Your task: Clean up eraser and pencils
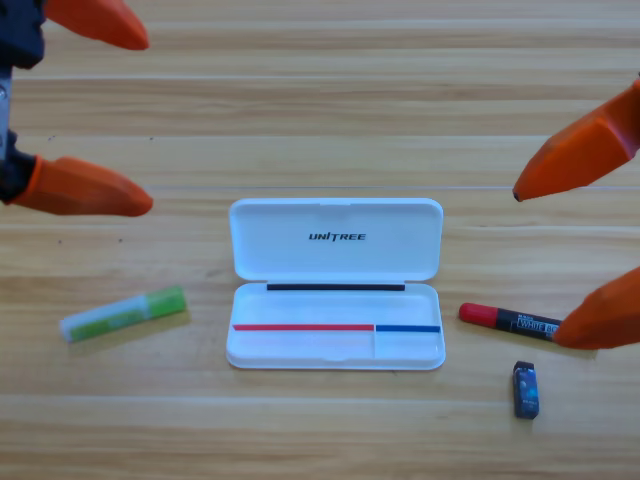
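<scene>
Left gripper (135, 120) waits at the upper left edge, its smooth, tapered orange jaws spread wide apart over bare plank-grained wooden counter (320, 100); below it lies the translucent light green glue stick (123, 314), a rounded stick slightly tilted, well clear of the case. Centre: glossy white hard-shell case (336, 283) with rounded corners, lid open flat, tray unfilled, with open counter on every side. Right: red-capped black marker (510, 320) just beside the case, its far end under the lower jaw of the right gripper (535, 265), jaws parted wide; small dark rectangular eraser (526, 389) sits apart below.
</scene>
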You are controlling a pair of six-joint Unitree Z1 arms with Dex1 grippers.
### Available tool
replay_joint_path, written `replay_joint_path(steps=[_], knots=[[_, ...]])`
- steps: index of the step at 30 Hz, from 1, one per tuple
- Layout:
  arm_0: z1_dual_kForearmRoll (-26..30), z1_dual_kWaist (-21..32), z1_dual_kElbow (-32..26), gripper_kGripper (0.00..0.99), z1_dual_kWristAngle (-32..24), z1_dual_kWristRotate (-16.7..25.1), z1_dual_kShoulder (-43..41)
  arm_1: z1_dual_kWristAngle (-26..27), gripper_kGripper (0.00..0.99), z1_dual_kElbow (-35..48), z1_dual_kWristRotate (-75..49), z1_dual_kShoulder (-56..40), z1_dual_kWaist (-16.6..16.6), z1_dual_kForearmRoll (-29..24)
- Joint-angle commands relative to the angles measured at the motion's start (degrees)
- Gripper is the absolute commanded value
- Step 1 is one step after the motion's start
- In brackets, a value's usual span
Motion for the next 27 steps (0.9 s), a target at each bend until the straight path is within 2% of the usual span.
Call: replay_joint_path(steps=[1, 10, 12, 17, 27], knots=[[-0.7, -1.0, 1.3, 0.99, 1.4, -0.8, -0.8, 0.3, 0.951, 0.6, -0.5, 3.7, 1.5, 1.1], [-0.7, -1.0, 2.8, 0.99, 1.8, -0.8, -2.3, 0.2, 0.951, 1.1, 1.0, 2.3, 1.5, 2.7], [-0.7, -1.0, 2.8, 0.99, 2.1, -0.7, -2.8, -0.9, 0.951, 1.6, 3.1, 1.3, 0.0, 2.9], [-0.1, -1.0, 2.4, 0.99, 3.6, 0.2, -3.6, -8.4, 0.951, 1.6, 12.2, 2.2, -4.6, 4.2], [1.0, -0.9, 1.3, 0.989, 10.8, 1.1, -2.9, -27.5, 0.951, 3.4, 32.0, 9.0, -4.7, 5.1]])
